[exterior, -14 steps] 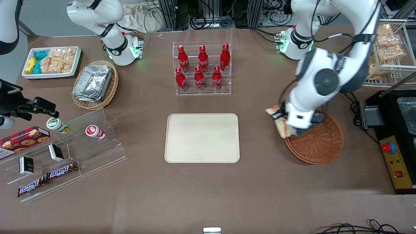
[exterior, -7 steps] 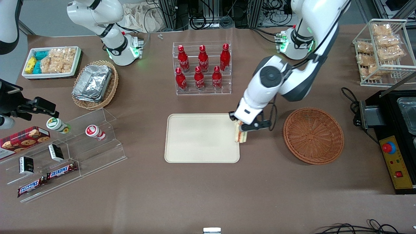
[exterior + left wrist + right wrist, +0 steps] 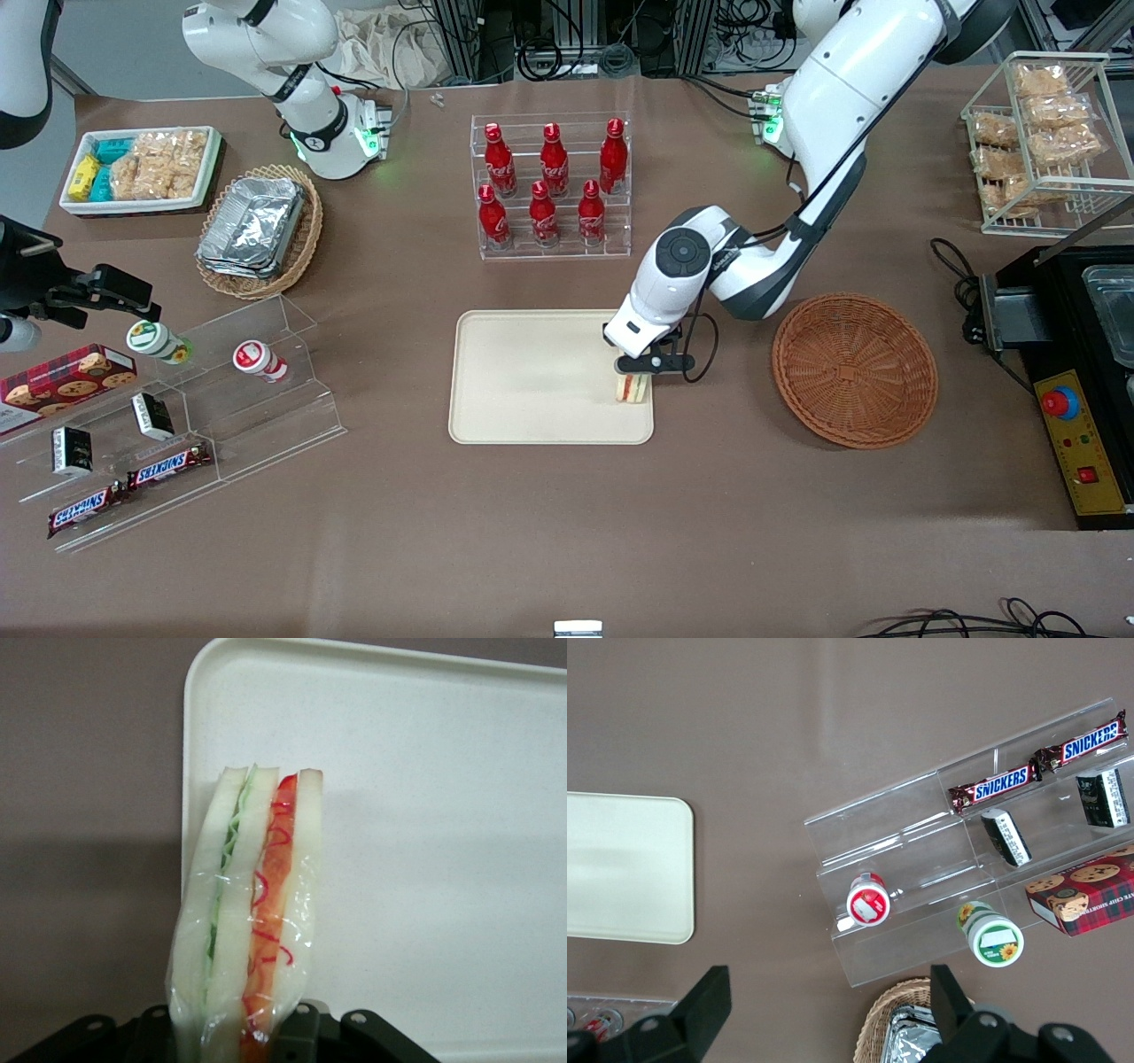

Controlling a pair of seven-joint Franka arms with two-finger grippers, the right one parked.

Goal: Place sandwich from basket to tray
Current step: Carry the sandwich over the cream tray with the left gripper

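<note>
Brown surface [image 3: 567, 532] carried the tray [image 3: 532, 372] and, toward the working arm's end, the basket [image 3: 855, 370], which held nothing. Over the tray's edge nearest that basket, the hand [image 3: 640, 365] was clamped on the wrapped sandwich [image 3: 252, 912], upright.

hand [image 3: 634, 376] over tray [image 3: 532, 377] edge; bottle rack [image 3: 551, 190] well apart.
</note>
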